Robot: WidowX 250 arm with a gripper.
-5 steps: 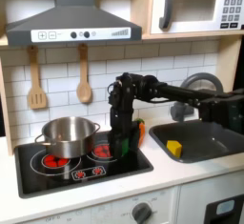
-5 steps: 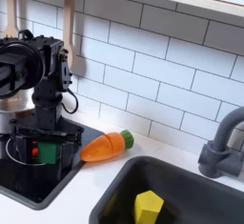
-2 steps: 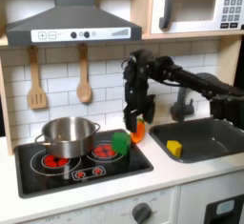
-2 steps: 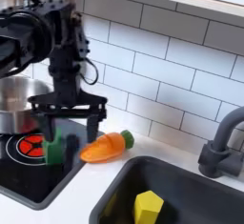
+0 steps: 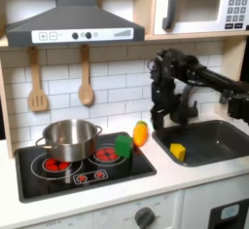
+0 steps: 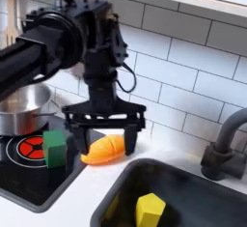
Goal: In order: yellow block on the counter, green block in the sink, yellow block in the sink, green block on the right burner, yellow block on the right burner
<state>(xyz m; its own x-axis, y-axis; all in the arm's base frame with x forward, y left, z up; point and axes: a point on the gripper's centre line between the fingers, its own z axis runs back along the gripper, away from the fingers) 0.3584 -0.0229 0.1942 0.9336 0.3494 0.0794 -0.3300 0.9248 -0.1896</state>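
The green block stands by itself on the right-hand burner of the black cooktop. In the dark sink lies the yellow block, near the basin's left wall in the first exterior view. My gripper hangs open and holds nothing. It is above the pale counter between cooktop and sink, beside the orange toy, with its fingers spread wide and pointing down.
An orange carrot-shaped toy with a green tip lies on the counter beside the gripper. A steel pot sits on the left burner. A grey faucet stands behind the sink. Wooden utensils hang on the tiled wall.
The gripper let go of the green block on the burner, rose, and swung toward the sink with its jaws open. The yellow block has not moved.
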